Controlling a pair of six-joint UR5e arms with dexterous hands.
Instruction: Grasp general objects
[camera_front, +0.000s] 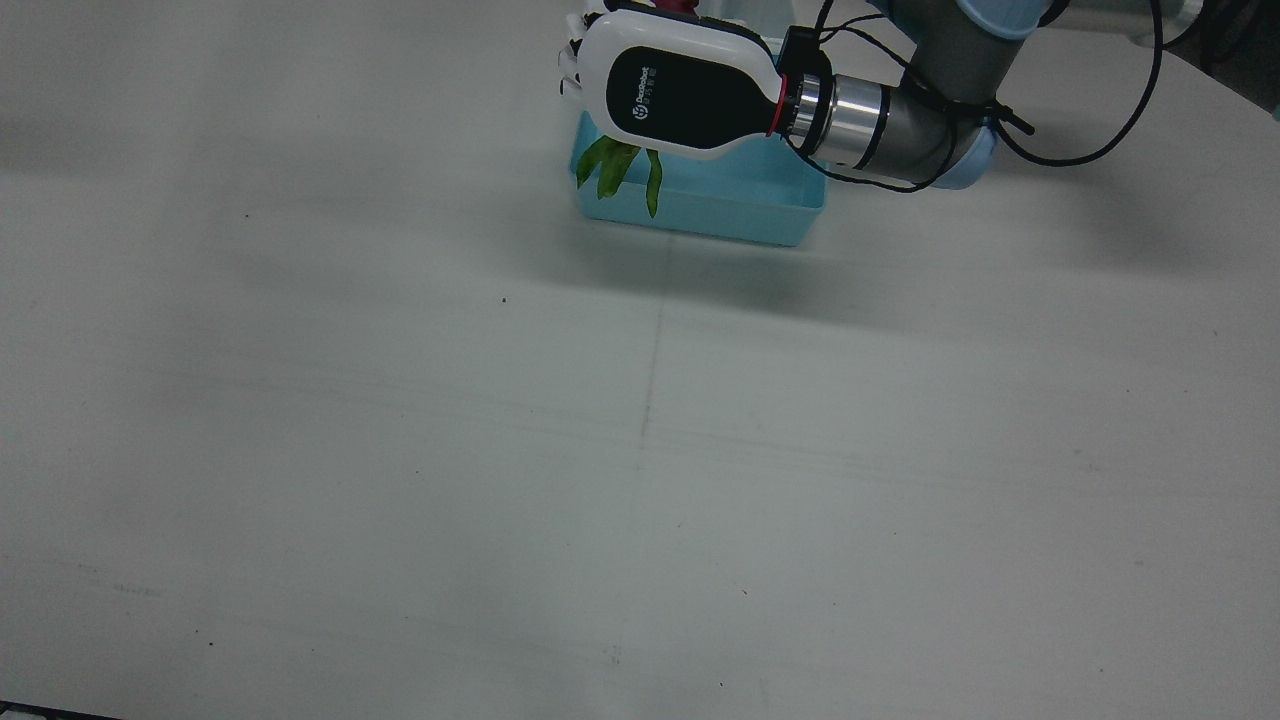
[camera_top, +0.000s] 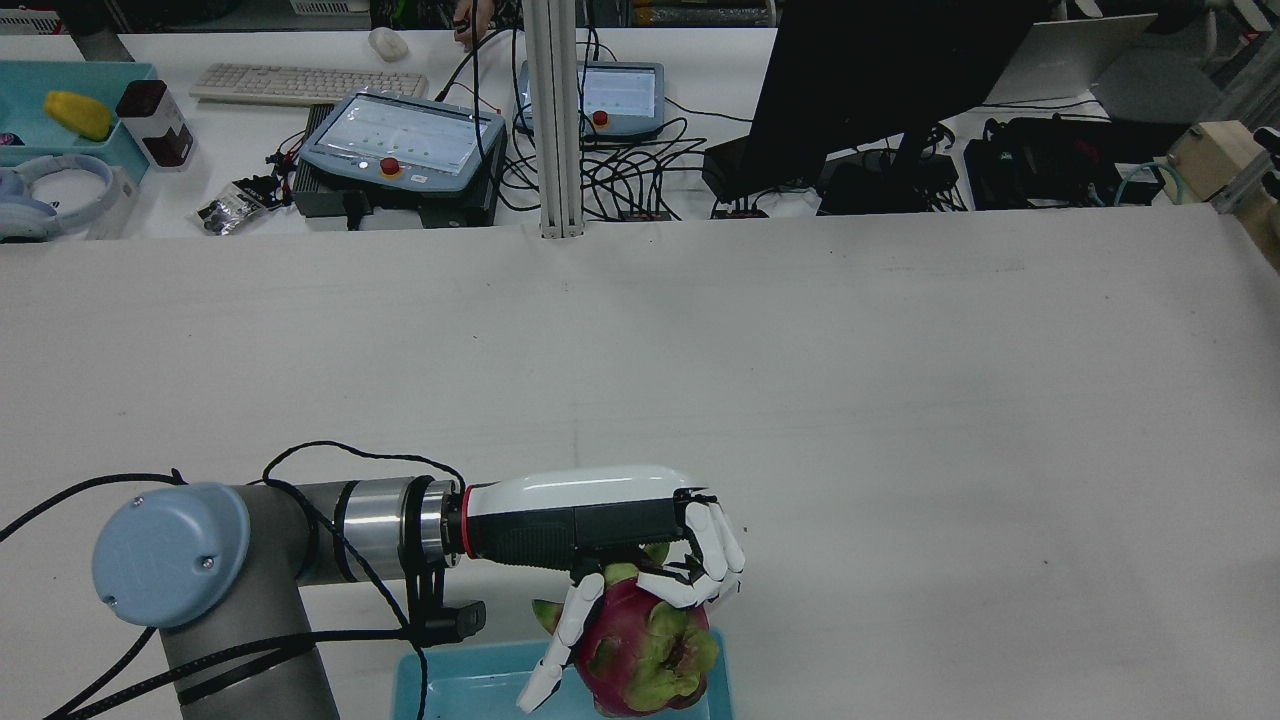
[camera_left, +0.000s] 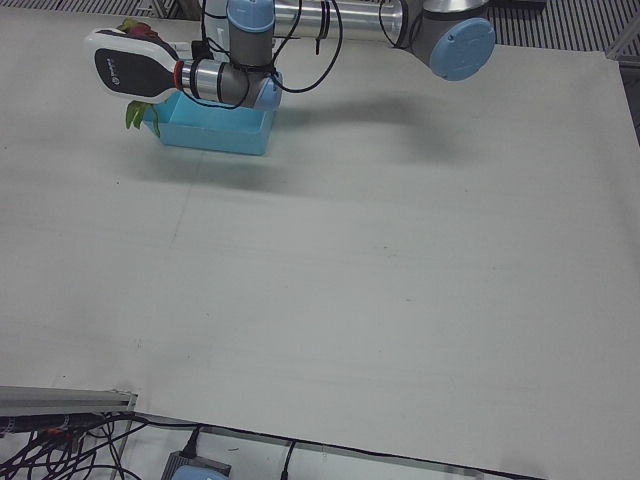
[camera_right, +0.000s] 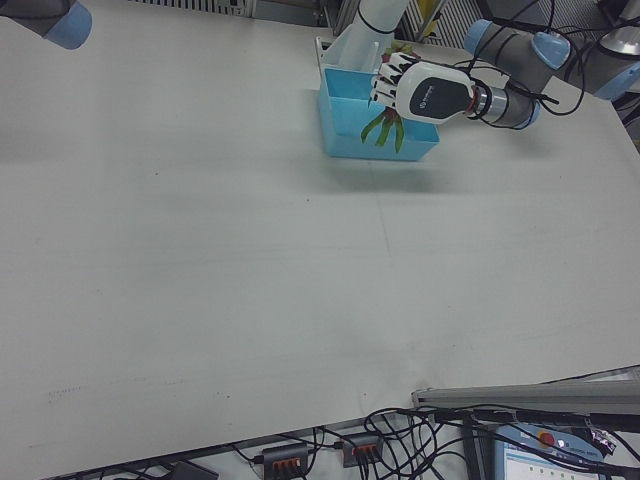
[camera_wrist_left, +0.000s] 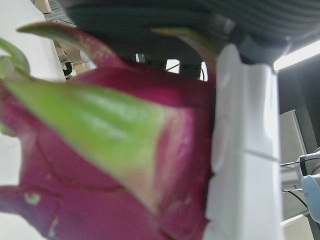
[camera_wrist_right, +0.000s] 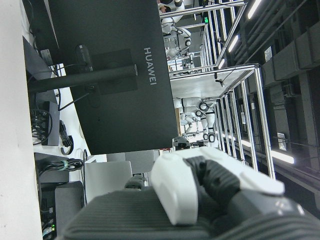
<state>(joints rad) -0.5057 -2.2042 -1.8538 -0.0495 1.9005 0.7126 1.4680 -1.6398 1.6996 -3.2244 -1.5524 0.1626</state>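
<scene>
Dragon fruit (camera_wrist_left: 100, 165) fills the left hand's camera, pressed against a white finger (camera_wrist_left: 240, 150). From behind, the left robot hand (camera_top: 640, 560) is clamped around the fruit, holding it just above the blue bin (camera_top: 470, 690) at the counter's (camera_top: 900, 400) near edge. The grasp looks done; lowering it into the bin remains. Whether the right robot hand (camera_wrist_right: 200, 185) is closed, I cannot tell.
</scene>
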